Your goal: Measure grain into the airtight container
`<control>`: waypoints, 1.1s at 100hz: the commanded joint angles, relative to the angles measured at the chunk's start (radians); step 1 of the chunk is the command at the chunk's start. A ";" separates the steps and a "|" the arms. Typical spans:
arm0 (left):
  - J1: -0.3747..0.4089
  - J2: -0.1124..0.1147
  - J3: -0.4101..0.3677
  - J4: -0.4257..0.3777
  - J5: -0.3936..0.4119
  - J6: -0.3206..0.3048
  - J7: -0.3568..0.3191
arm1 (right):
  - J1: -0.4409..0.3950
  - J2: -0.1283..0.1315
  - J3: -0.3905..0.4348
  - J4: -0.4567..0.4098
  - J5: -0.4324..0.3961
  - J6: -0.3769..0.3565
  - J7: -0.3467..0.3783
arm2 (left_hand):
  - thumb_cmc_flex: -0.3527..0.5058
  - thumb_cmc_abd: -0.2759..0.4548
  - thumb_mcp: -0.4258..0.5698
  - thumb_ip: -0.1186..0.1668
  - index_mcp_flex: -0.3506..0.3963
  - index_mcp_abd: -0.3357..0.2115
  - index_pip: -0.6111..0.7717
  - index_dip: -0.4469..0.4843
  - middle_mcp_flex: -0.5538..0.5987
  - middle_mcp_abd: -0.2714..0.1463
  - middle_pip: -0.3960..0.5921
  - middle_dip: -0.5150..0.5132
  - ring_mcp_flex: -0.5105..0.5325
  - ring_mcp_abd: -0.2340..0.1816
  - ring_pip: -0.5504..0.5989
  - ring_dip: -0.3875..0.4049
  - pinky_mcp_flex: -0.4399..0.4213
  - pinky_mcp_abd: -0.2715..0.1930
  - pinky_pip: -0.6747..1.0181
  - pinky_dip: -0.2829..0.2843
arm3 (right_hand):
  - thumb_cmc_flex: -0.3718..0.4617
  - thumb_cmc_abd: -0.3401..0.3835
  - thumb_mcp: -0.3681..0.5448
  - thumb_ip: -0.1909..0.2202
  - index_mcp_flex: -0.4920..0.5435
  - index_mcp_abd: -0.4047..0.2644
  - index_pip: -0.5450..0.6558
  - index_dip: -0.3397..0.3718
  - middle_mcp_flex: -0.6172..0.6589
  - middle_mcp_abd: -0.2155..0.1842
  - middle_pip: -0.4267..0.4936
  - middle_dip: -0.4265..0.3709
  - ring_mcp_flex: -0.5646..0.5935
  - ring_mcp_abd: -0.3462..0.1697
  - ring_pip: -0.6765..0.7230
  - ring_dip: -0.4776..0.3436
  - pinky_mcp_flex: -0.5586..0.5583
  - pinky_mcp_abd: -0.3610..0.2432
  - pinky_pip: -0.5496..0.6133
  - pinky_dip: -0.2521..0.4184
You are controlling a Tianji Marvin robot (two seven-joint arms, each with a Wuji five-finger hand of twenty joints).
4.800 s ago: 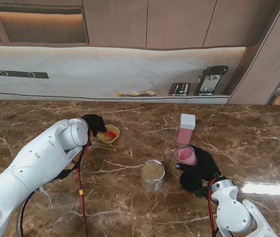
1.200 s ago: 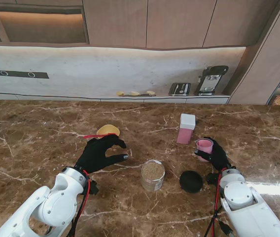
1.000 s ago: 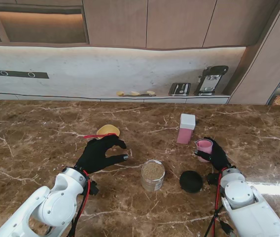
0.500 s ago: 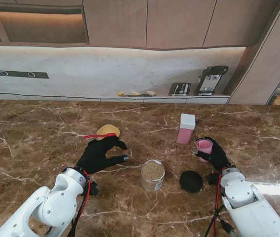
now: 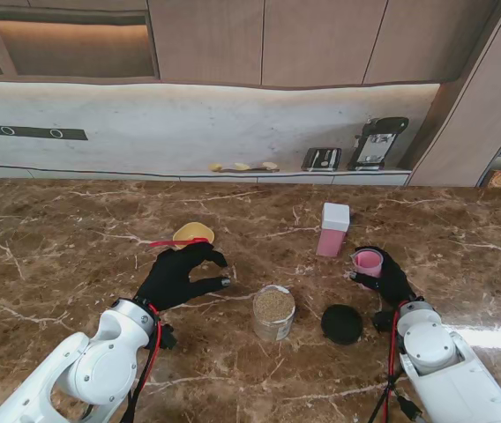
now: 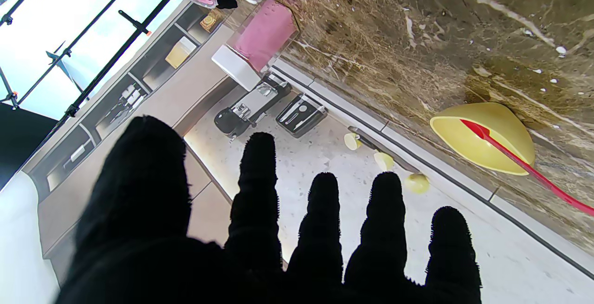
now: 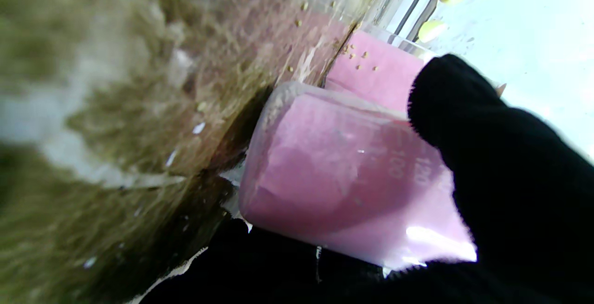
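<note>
A clear jar of grain stands uncovered at the table's middle, its black lid lying flat to its right. My right hand is shut on the pink measuring cup, upright on the table farther right; the right wrist view shows the cup between my black fingers. A pink container with a white lid stands beyond it. My left hand hovers open above the table left of the jar, holding nothing. Just beyond it lies a yellow bowl with a red spoon.
Loose grains lie scattered on the marble near the pink container. A counter along the back wall carries a toaster, a black appliance and small yellow items.
Since 4.8 s ago the left hand left the yellow bowl and came up and nearer to me; the right hand carried the cup from beside the jar out to the right. Over the last second hardly anything moved.
</note>
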 commanded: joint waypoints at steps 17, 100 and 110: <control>0.009 0.002 -0.005 -0.006 0.005 -0.009 -0.004 | -0.038 0.002 0.014 0.034 0.002 0.017 -0.006 | 0.010 0.037 -0.031 0.031 -0.025 0.005 -0.020 0.003 -0.035 -0.006 -0.014 -0.010 -0.034 -0.042 -0.023 0.000 -0.001 0.002 0.022 0.017 | 0.020 -0.018 0.035 0.049 -0.044 0.024 -0.049 0.000 -0.016 0.042 -0.017 -0.008 -0.027 0.110 0.014 0.037 -0.007 0.253 0.078 0.040; 0.012 0.005 -0.011 -0.011 0.013 -0.026 -0.014 | -0.089 0.022 0.098 -0.074 -0.082 -0.048 -0.019 | -0.013 0.025 -0.035 0.033 -0.053 0.015 -0.036 -0.006 -0.032 -0.008 -0.013 -0.009 -0.031 -0.042 -0.025 -0.002 -0.006 0.011 0.031 0.001 | -0.094 -0.250 0.145 -0.031 -0.213 0.071 -0.283 -0.051 -0.079 0.058 -0.055 -0.032 -0.030 0.133 0.003 0.057 -0.019 0.247 0.116 0.106; 0.016 0.005 -0.013 -0.011 0.016 -0.031 -0.009 | -0.104 0.024 0.123 -0.112 -0.104 -0.067 -0.032 | -0.014 0.022 -0.033 0.033 -0.055 0.016 -0.037 -0.007 -0.031 -0.008 -0.015 -0.009 -0.029 -0.043 -0.025 -0.002 -0.006 0.010 0.029 -0.002 | -0.107 -0.245 0.146 -0.033 -0.212 0.062 -0.300 -0.045 -0.083 0.058 -0.080 -0.050 -0.030 0.132 -0.006 0.037 -0.018 0.246 0.103 0.096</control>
